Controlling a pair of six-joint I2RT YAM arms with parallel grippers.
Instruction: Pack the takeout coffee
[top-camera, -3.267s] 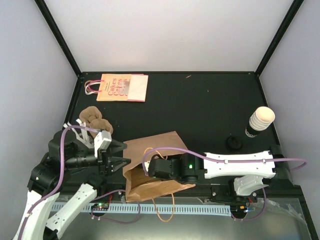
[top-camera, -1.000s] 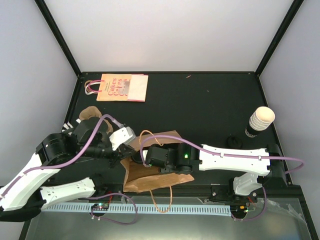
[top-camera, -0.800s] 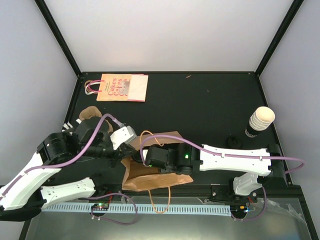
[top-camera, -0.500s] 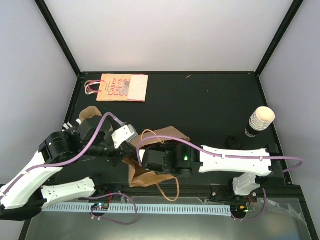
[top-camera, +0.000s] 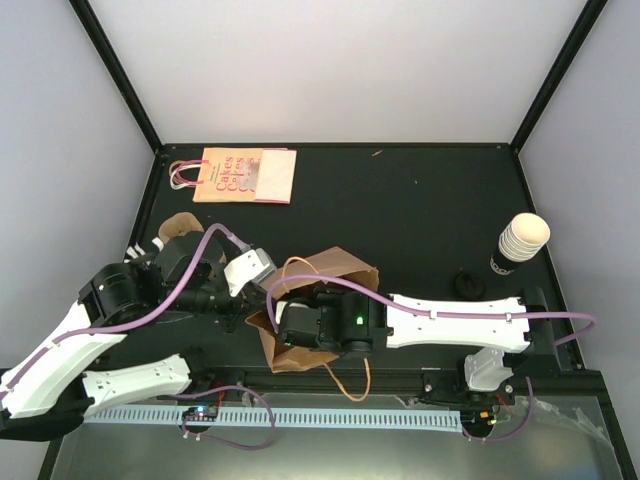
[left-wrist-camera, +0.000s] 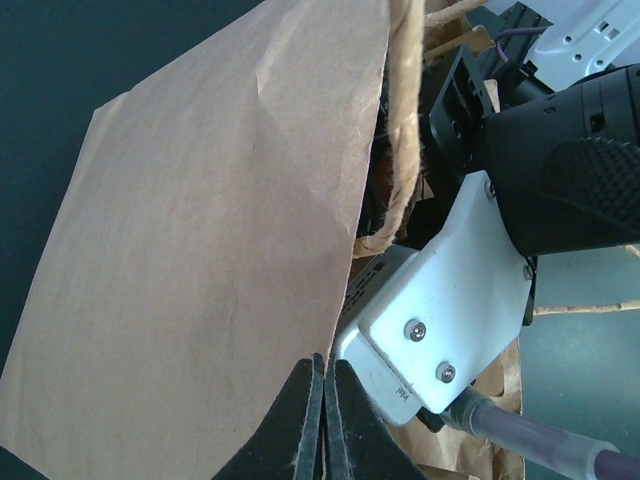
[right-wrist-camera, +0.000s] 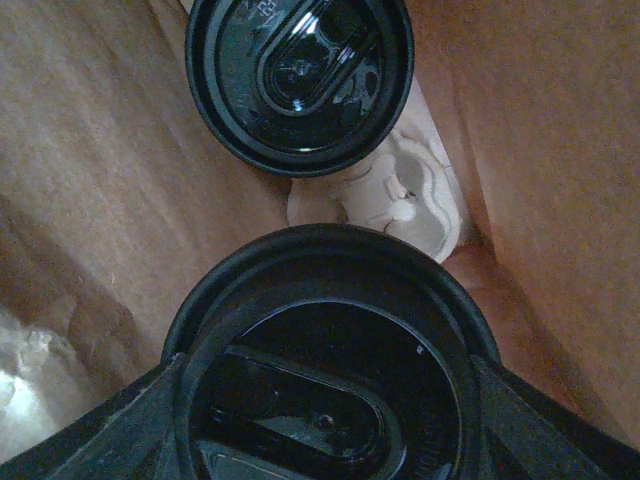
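The brown paper bag stands half raised at the table's near middle. My left gripper is shut on the rim of its side wall and holds the mouth open; from above it sits at the bag's left edge. My right arm reaches into the bag, and the top view hides its fingers. In the right wrist view my right gripper is shut on the takeout coffee, with a finger against each side of the black lid. A second lidded cup stands deeper in the bag, in a pale pulp tray.
A stack of lidless cream cups stands at the right edge, with a loose black lid beside it. A flat printed bag lies at the back left. Brown pulp trays sit behind my left arm.
The bag is still half raised, its mouth open and its string handle swung to the right. My right arm has moved left and deeper into it. My left gripper stays shut on the rim.
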